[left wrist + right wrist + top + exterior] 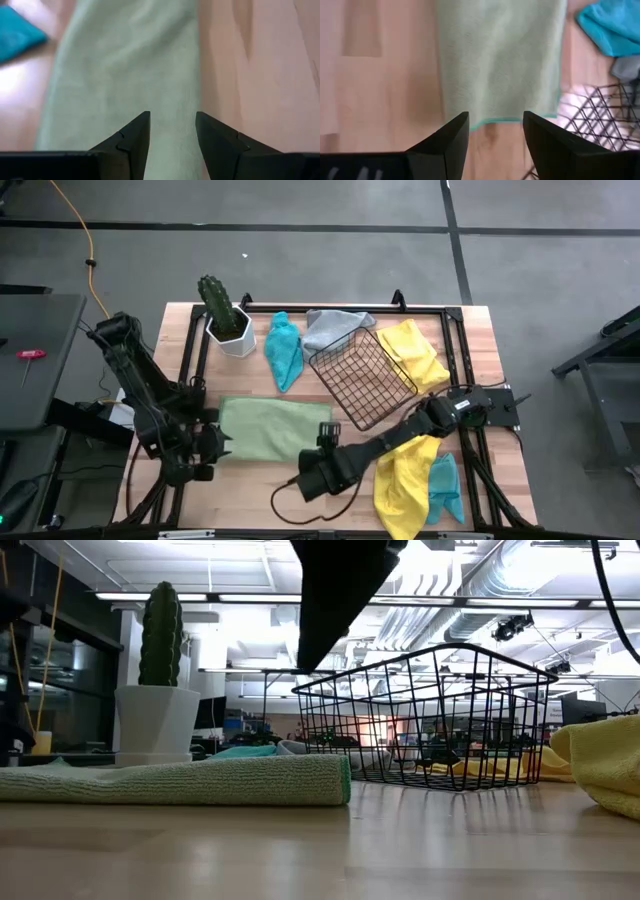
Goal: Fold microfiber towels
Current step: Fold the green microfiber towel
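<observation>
From above, I take the light green towel (266, 429) as my landmark: it lies flat on the wooden table (250, 490), folded into a band whose long axis runs from my left gripper (212, 448) at one short end to my right gripper (326, 442) at the other, so each arm is nearest its own end. The black wire basket (365, 377) stands upright, turned at an angle, just beyond the towel's right end, a teal towel (284, 348) and a grey one (335, 327) lie past it on the far side, the potted cactus (226, 316) sits beyond the green towel's far long edge, near the left corner, and a yellow towel (403, 476) draped over another teal one lies well off to the right. From table height, the green towel shows as a low, even roll with its teal-edged end facing the basket, and a dark arm hangs above; behind is a bright workshop with ceiling ducts. Through my left wrist camera my fingers stand apart, empty, with the towel stretching straight ahead. Through my right wrist camera my fingers are likewise spread and empty, poised just off the hemmed short edge. I judge the next fold must bring one short end toward the other.
</observation>
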Robot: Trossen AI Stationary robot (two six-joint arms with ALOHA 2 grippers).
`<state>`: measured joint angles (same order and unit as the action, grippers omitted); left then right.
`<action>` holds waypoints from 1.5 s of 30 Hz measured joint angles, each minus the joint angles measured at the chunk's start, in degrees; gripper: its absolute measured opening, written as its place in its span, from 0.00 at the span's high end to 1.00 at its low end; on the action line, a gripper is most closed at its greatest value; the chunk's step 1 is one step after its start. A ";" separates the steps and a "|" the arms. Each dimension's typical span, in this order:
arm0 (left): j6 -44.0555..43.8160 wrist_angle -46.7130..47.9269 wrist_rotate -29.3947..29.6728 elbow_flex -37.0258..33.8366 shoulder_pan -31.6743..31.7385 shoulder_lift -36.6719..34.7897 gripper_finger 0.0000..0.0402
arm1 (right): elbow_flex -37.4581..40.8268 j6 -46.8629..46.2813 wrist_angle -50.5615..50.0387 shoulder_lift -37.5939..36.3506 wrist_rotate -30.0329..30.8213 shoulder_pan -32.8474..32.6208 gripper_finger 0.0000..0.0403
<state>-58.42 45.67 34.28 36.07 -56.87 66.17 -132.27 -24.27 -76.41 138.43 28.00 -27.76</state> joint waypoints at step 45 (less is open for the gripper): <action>-1.44 -10.78 -18.90 -3.14 -3.59 14.45 0.98 | 40.74 12.10 48.93 -10.64 -5.48 0.79 0.56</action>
<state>-59.85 34.90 15.38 32.92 -60.47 80.62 -91.53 -12.17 -27.48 127.79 22.52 -26.98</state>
